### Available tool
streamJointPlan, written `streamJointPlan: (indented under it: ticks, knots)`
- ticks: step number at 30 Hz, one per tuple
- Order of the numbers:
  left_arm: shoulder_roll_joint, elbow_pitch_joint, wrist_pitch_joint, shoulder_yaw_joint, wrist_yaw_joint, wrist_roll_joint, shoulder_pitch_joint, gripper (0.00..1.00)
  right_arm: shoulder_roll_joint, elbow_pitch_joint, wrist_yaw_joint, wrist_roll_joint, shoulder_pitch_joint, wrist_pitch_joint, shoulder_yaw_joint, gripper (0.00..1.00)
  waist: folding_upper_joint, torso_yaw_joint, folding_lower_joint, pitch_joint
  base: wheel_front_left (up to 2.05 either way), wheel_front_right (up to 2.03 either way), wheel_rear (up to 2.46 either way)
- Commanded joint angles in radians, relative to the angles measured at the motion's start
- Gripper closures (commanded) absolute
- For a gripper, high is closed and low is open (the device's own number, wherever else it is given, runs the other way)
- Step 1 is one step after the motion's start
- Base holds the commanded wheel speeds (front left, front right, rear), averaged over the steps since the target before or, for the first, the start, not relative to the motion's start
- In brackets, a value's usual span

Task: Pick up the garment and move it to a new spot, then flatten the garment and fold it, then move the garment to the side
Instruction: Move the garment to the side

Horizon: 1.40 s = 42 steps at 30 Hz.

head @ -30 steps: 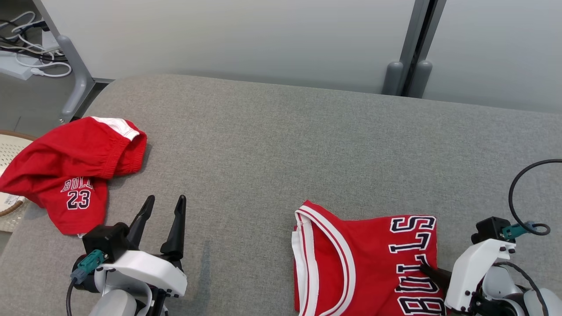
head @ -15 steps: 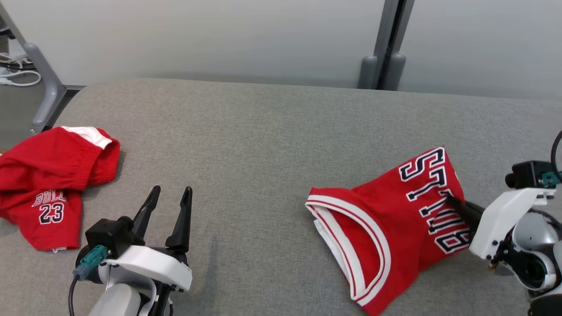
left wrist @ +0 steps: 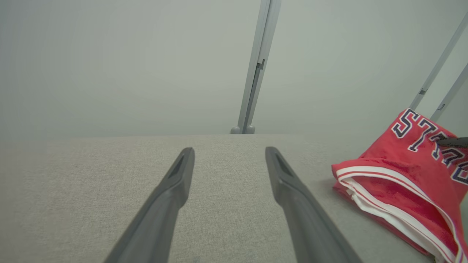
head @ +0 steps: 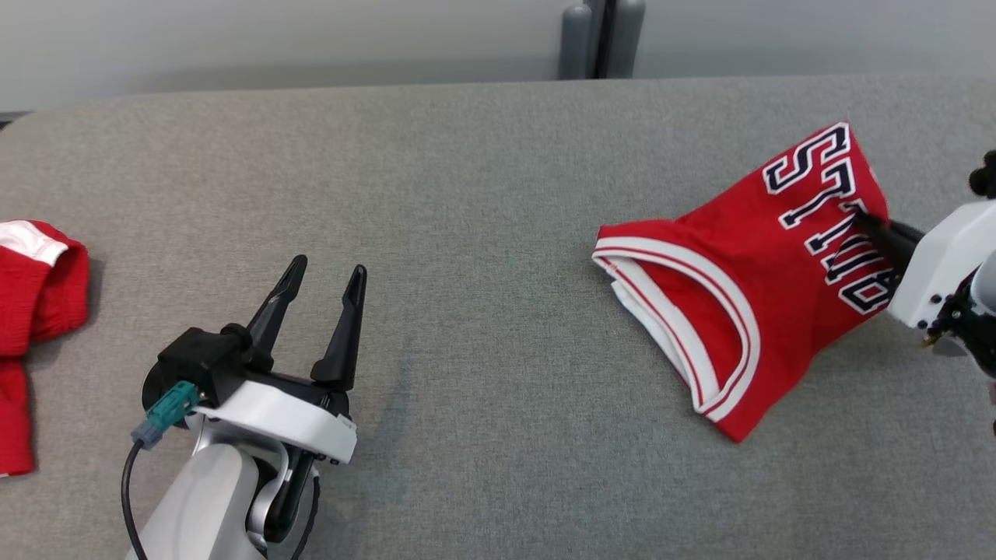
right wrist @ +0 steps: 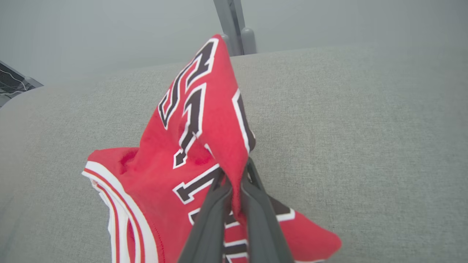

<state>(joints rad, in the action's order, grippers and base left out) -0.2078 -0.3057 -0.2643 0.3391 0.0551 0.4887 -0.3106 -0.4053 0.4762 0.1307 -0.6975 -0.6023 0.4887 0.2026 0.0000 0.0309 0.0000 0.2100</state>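
Observation:
The garment [head: 747, 257] is a red jersey with white trim and dark lettering, lying bunched on the right part of the grey padded surface [head: 467, 194]. My right gripper [head: 860, 218] is shut on a fold of cloth in the lettered area, pulling that part up into a peak [right wrist: 190, 146], with the dark fingers [right wrist: 256, 215] pinched on the fabric. The neck trim rests on the surface. My left gripper [head: 327, 268] stands open at the lower left, well apart from the jersey, with nothing between its fingers [left wrist: 172, 197]. The left wrist view has the jersey [left wrist: 402, 182] at its right.
Another red piece of clothing [head: 31, 311] with a white band lies at the surface's far left edge. A pale wall with a grey post [head: 595, 39] runs behind the far edge. Bare grey surface lies between the two grippers.
The head camera has turned to the right. My right gripper has dragged the jersey to the right and away from the near edge, lifting its lettered part. The left gripper has stayed open and moved to the right.

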Motion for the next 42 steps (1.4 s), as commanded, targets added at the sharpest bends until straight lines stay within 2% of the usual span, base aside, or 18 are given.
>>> streamJointPlan:
  ticks: [1, 13, 21, 27, 33, 34, 35, 36, 37, 42]
  knots:
    - [-0.007, 0.01, -0.001, -0.001, 0.007, -0.01, -0.019, 0.0, -0.007, 0.015, 0.0, -0.005, -0.031, -0.019, -0.001, 1.0, 0.0, -0.032, 0.0, 0.05, 0.0, 0.0, 0.0]
    - [-0.042, 0.143, -0.001, -0.004, 0.033, -0.057, -0.077, 0.0, -0.068, 0.218, 0.0, 0.037, -0.264, -0.154, -0.048, 1.0, 0.0, -0.089, 0.0, 0.221, 0.0, 0.0, 0.0]
    - [-0.065, 0.228, 0.006, 0.012, 0.035, -0.08, -0.08, 0.0, -0.029, 0.4, 0.0, 0.121, -0.372, -0.255, -0.097, 1.0, 0.0, -0.155, 0.0, 0.258, 0.0, 0.0, 0.0]
    - [-0.082, 0.256, 0.024, 0.014, 0.031, -0.084, -0.086, 0.0, -0.014, 0.492, 0.0, 0.183, -0.434, -0.303, -0.109, 1.0, 0.0, -0.172, 0.0, 0.277, 0.0, 0.0, 0.0]
    - [-0.092, 0.272, 0.033, 0.015, 0.025, -0.082, -0.085, 0.0, -0.028, 0.618, 0.0, 0.263, -0.511, -0.364, -0.156, 1.0, 0.0, -0.165, 0.0, 0.297, 0.0, 0.0, 0.0]
    - [-0.094, 0.272, 0.033, 0.015, 0.026, -0.08, -0.084, 0.0, -0.028, 0.639, 0.0, 0.278, -0.523, -0.378, -0.164, 0.8, 0.0, -0.163, 0.0, 0.298, 0.0, 0.0, 0.0]
    - [-0.095, 0.271, 0.032, 0.014, 0.026, -0.078, -0.083, 0.0, -0.028, 0.659, 0.0, 0.294, -0.533, -0.392, -0.171, 0.51, 0.0, -0.161, 0.0, 0.299, 0.0, 0.0, 0.0]
    - [-0.095, 0.271, 0.032, 0.014, 0.025, -0.076, -0.084, 0.0, -0.026, 0.676, 0.0, 0.307, -0.542, -0.403, -0.179, 0.06, 0.0, -0.158, 0.0, 0.3, 0.0, 0.0, 0.0]
    - [-0.095, 0.27, 0.031, 0.014, 0.024, -0.076, -0.084, 0.0, -0.024, 0.693, 0.0, 0.317, -0.551, -0.414, -0.184, 0.0, 0.0, -0.156, 0.0, 0.299, 0.0, 0.0, 0.0]
    - [-0.089, 0.256, 0.027, 0.017, 0.02, -0.07, -0.078, 0.0, -0.013, 0.742, 0.0, 0.384, -0.575, -0.505, -0.196, 0.0, 0.0, -0.154, 0.0, 0.278, 0.0, 0.0, 0.0]
